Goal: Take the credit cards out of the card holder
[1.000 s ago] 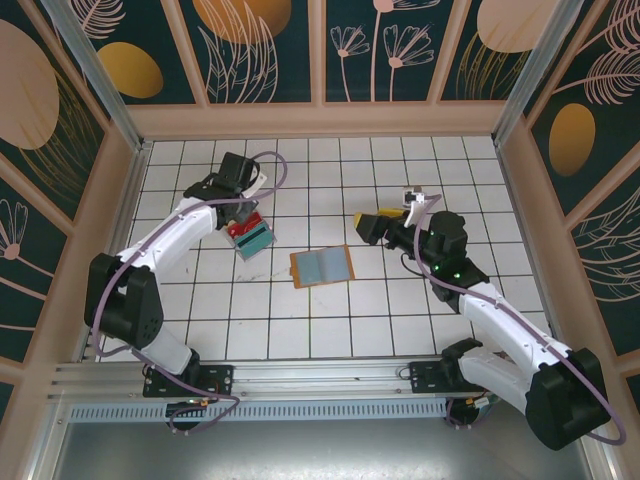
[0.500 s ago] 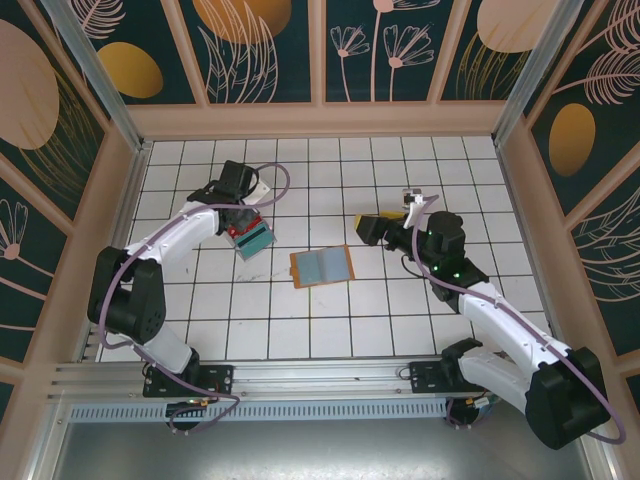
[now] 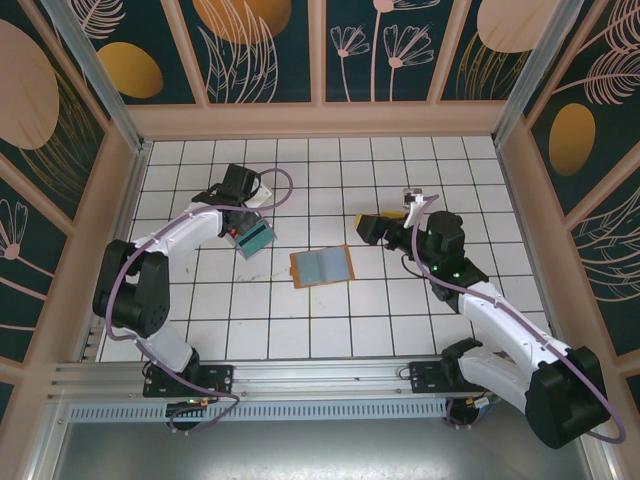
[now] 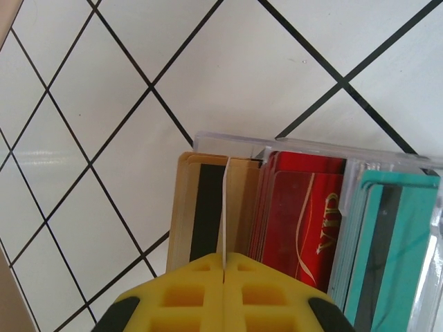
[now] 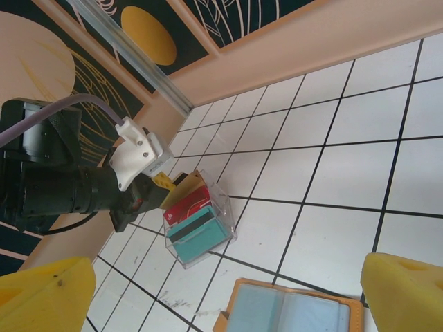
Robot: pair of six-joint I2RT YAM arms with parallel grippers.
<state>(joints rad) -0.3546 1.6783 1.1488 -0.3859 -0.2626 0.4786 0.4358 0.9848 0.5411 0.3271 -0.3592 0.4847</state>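
Observation:
The card holder (image 3: 322, 266) lies open on the tiles at mid-table, its grey-blue pockets (image 5: 297, 315) facing up. To its left a clear plastic box (image 3: 252, 238) holds credit cards standing on edge: tan (image 4: 201, 207), red (image 4: 304, 221) and teal (image 4: 394, 242). My left gripper (image 4: 224, 259) is at the box's far end, shut on a thin tan card (image 5: 181, 185) seen edge-on between its yellow pads. My right gripper (image 3: 375, 228) hovers right of the card holder, open, with nothing between its yellow fingertips (image 5: 48, 290).
The left arm's black wrist and white camera mount (image 5: 138, 149) sit just behind the box. Wooden walls (image 3: 320, 118) ring the tiled floor. Bare tiles lie between the box and the card holder.
The left arm has folded slightly, its gripper coming down a little over the box. The right arm and the card holder have not moved.

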